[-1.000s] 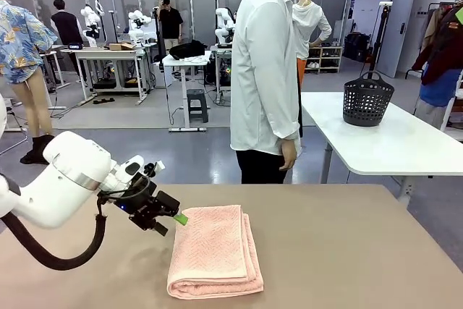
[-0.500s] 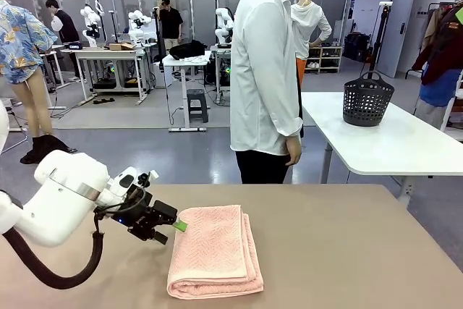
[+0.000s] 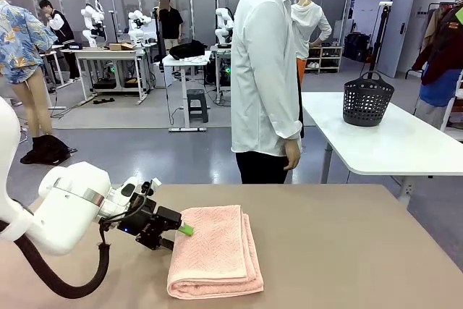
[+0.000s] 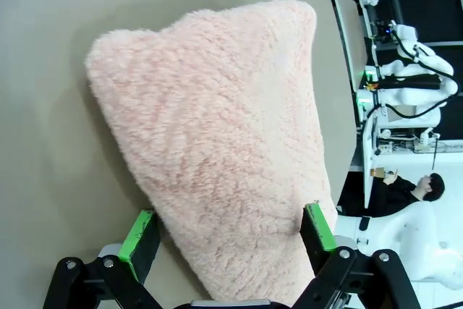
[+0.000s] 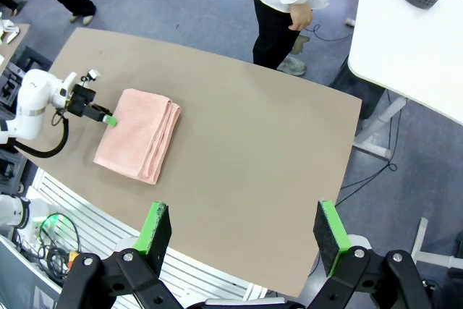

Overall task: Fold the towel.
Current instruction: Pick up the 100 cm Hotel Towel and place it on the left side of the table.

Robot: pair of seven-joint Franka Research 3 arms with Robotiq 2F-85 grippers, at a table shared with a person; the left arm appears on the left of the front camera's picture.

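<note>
The pale pink towel (image 3: pixel 215 250) lies folded in a thick rectangle on the brown table (image 3: pixel 347 251), near its front edge. My left gripper (image 3: pixel 182 231) sits low at the towel's left edge, one green pad touching the cloth. In the left wrist view the towel (image 4: pixel 217 121) runs between the two spread fingers (image 4: pixel 137 233), and the left gripper (image 4: pixel 228 233) stays open around it. My right gripper (image 5: pixel 242 228) hangs high above the table, open with nothing between its fingers. From there the towel (image 5: pixel 137 134) and the left gripper (image 5: pixel 107 118) show far below.
A person in a white shirt (image 3: pixel 264 70) stands at the table's far edge, arms down. A black basket (image 3: pixel 367 99) sits on a white table (image 3: pixel 405 142) at the back right. Bare brown tabletop stretches to the right of the towel.
My left arm has sunk lower and its gripper has dropped down against the towel's left edge. The towel and the person have not moved.
</note>
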